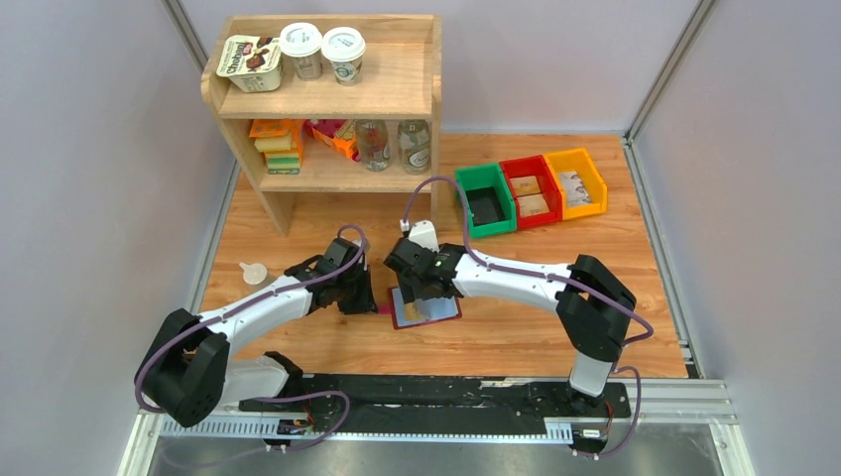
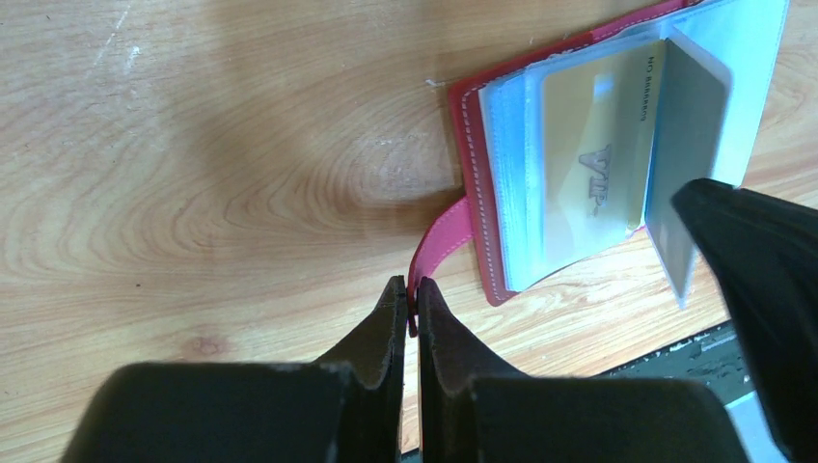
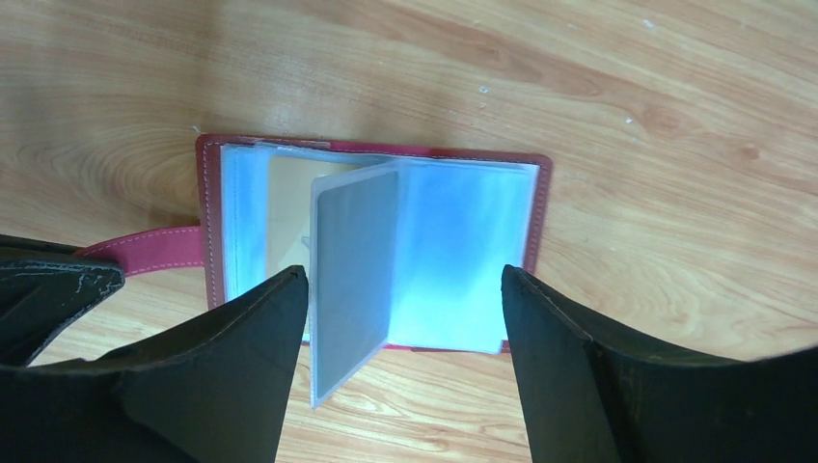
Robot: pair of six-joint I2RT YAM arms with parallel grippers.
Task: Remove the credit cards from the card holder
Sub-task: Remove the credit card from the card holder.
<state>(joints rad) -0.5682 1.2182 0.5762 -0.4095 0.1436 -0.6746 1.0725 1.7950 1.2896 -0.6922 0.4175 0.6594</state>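
The card holder (image 1: 426, 309) lay open on the table (image 1: 555, 337) near the front edge, btwn the two arms, sleeves facing up. L pincer (image 2: 410, 294) was clamped on the closing tab (image 2: 444, 236), which stuck out from the holder's cover edge and rose off the table into the fingers. R pincer (image 3: 403, 277) hung just over the open holder w/ jaws wide apart, gripping nothing. One sleeve leaf stood upright btwn its fingers w/ a grey card (image 3: 355, 251) inside; couldn't tell if either finger touched it. A gold card (image 2: 588, 174) marked "VIP" sat flat in the sleeve beneath. Green, red & yellow bins (image 1: 493, 228) stood side by side at far right, a wooden shelf (image 1: 397, 69) at far left.
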